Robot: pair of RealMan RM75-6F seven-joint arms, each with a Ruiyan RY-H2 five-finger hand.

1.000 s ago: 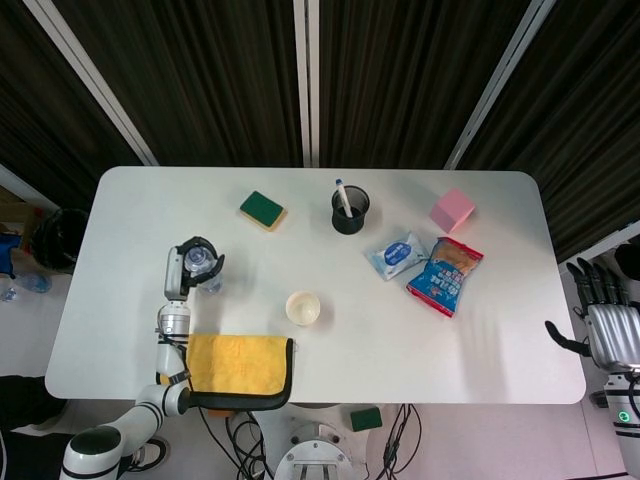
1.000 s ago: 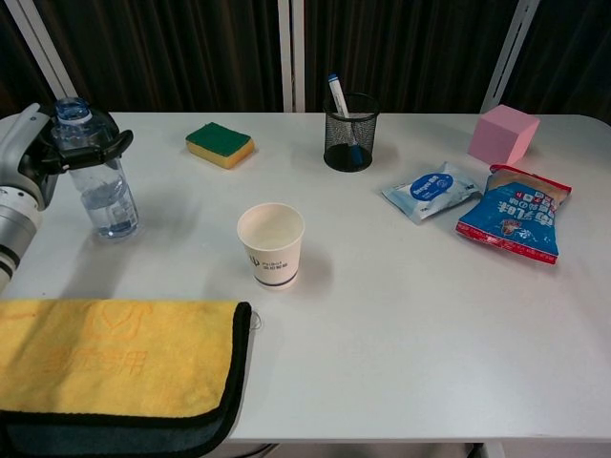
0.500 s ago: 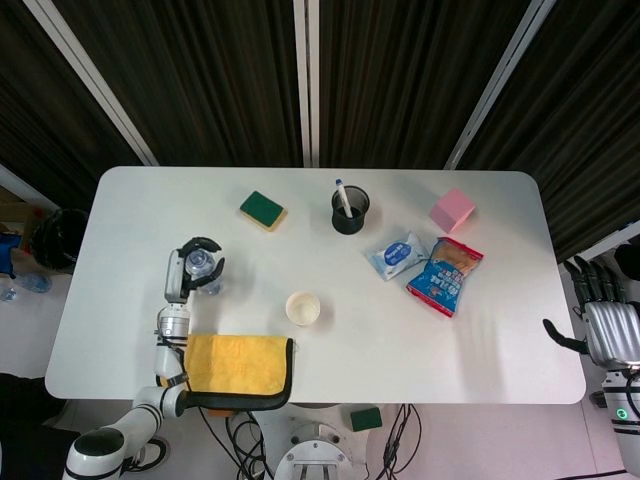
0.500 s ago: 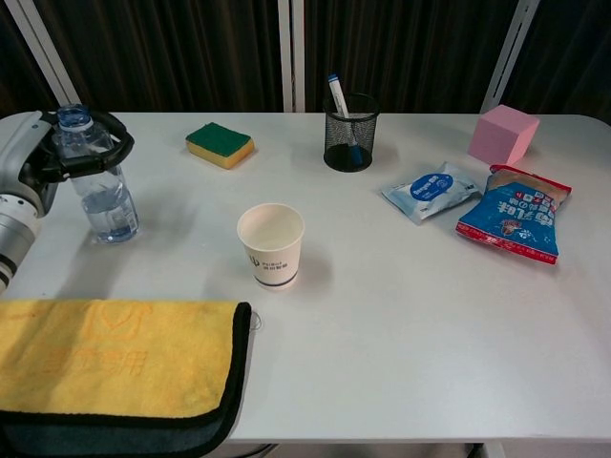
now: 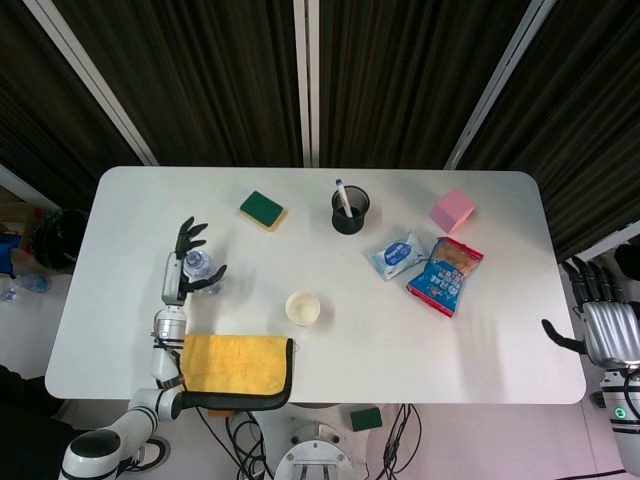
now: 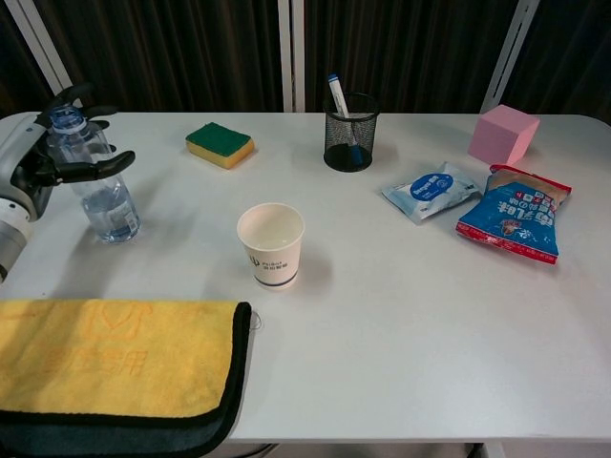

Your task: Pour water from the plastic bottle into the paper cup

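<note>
Two hands are showing, one at each side of the table [image 5: 500,350]. Left hand [image 5: 183,272] is sitting by the left edge with its fingers [image 6: 95,164] spread apart, gripping nothing; the bottle [image 6: 95,181] is standing upright between them, thumb in front of it and the others fanning behind its cap, and contact cannot be told. Right of those fingers the cup [image 6: 271,244] is standing upright and open, well apart from the bottle, with bare tabletop lying between them. Nearer the robot than the fingers, the yellow towel [image 6: 105,363] is lying flat and hanging over the front edge. Beyond the fingertips a sponge [image 5: 262,210] is resting, and farther right a mesh pen holder [image 5: 350,210], a wipes pack [image 5: 397,254], a snack bag [image 5: 445,275] and a pink cube [image 5: 452,210] are crowding the far right part. Right hand [image 5: 603,320] is hanging off the right edge, its fingers extended and loosely apart, holding nothing.
</note>
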